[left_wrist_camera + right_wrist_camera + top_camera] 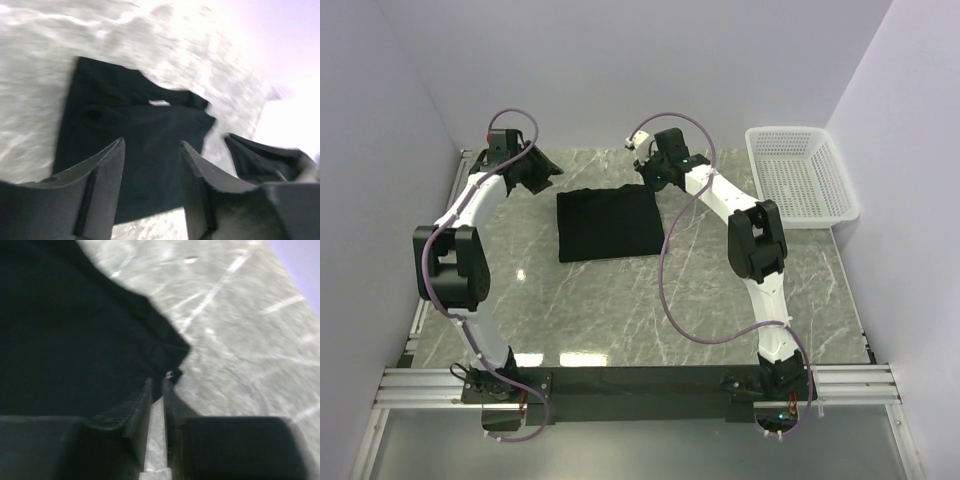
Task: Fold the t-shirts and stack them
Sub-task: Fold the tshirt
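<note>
I see the folded t-shirt (608,224) lying between my grippers, the left gripper (152,145) spread open and empty, the right gripper (156,382) pinched nearly shut, empty, at its corner.

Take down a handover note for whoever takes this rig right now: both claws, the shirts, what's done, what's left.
Left claw: open, empty, off the far left corner of the t-shirt.
Right claw: shut, by its far right corner; no cloth seen in its grip.
The t-shirt lies folded in a flat rectangle mid-table, white neck label showing.
Done: that fold. Left: unclear; no unfolded shirt in view, and I cannot tell if the bundle holds several.
</note>
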Robot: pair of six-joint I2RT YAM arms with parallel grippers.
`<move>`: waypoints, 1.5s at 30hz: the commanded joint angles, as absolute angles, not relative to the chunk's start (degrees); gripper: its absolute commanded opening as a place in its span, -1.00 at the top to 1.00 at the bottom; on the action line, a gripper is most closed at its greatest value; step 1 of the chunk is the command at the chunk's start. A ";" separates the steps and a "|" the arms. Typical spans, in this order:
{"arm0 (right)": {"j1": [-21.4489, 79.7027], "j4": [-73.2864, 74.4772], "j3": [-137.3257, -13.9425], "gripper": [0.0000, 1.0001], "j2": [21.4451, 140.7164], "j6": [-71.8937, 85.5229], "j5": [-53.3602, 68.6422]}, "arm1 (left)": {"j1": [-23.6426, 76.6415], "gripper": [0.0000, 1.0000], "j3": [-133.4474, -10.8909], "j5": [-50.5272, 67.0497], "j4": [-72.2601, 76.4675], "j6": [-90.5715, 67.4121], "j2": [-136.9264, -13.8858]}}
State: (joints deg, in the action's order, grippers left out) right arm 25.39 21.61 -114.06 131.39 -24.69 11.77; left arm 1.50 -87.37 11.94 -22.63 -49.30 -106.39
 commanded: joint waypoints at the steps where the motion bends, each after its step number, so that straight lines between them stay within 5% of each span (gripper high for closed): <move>1: 24.79 26.71 -115.76 0.70 127.27 -27.60 23.17 | 1.67 -0.02 -84.21 22.72 -15.14 -46.23 -104.06; 8: 24.87 30.85 -118.03 0.98 129.98 -24.44 26.46 | 3.69 0.30 -82.18 31.72 -8.09 -47.72 -110.11; 14: 24.87 36.12 -118.57 1.00 130.61 -25.30 28.64 | 5.18 0.39 -84.11 32.87 -6.51 -48.60 -114.95; 27: 26.19 35.51 -103.11 1.00 123.75 -25.58 30.94 | 4.40 0.45 -88.24 30.76 -5.62 -49.66 -121.72; 45: 27.42 36.91 -101.52 1.00 122.61 -24.52 28.74 | 0.09 0.44 -95.35 27.34 -10.81 -48.60 -128.93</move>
